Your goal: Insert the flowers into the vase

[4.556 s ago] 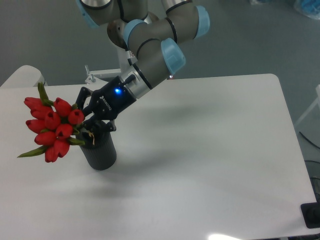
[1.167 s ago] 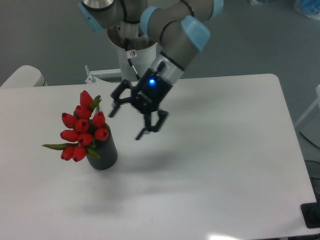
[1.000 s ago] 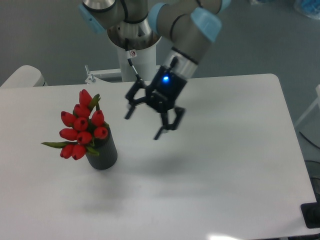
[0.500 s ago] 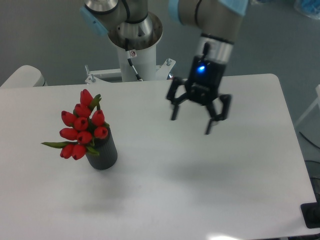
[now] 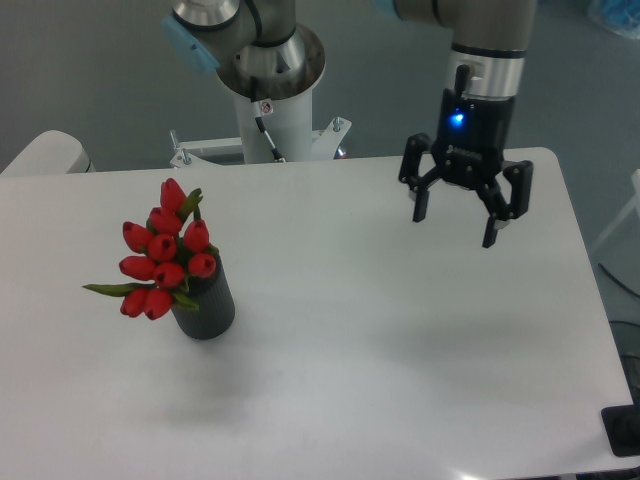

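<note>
The flowers (image 5: pixel 163 253), a bunch of red closed tulip buds with green leaves, stand with their stems inside the vase (image 5: pixel 207 309), a short dark grey cylinder on the left half of the white table. The bunch leans to the upper left over the vase's mouth. My gripper (image 5: pixel 455 229) hangs above the table's right half, far from the vase, pointing down. Its two black fingers are spread wide and hold nothing.
The white table (image 5: pixel 400 360) has rounded corners, with its right edge near the frame's right side. The arm's white base column (image 5: pixel 270 110) and a metal bracket stand behind the table's far edge. A black object (image 5: pixel 624 430) sits at the bottom right corner.
The gripper let go of the flowers, which now stand in the vase, and it has travelled open from beside the vase to high over the table's right half.
</note>
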Robot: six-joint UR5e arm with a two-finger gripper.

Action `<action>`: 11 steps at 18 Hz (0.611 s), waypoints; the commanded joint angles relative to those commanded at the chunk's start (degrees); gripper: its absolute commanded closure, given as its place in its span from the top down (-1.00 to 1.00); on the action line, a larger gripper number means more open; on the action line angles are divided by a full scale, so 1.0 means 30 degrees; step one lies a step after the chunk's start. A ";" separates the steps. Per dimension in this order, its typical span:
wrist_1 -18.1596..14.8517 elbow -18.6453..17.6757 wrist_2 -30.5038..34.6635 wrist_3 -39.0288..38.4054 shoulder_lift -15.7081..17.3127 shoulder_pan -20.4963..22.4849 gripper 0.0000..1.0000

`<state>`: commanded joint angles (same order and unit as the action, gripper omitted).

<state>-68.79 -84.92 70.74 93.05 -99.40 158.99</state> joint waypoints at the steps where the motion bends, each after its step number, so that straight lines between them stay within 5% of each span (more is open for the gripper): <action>1: -0.0850 0.0732 0.0615 0.0909 -0.0263 -0.0029 1.00; 4: -0.1942 0.1880 0.1499 0.1855 -0.0821 -0.0117 1.00; 11: -0.1650 0.1707 0.1616 0.1827 -0.1115 -0.0642 1.00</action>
<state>-73.74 -79.80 75.58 98.53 -102.74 157.07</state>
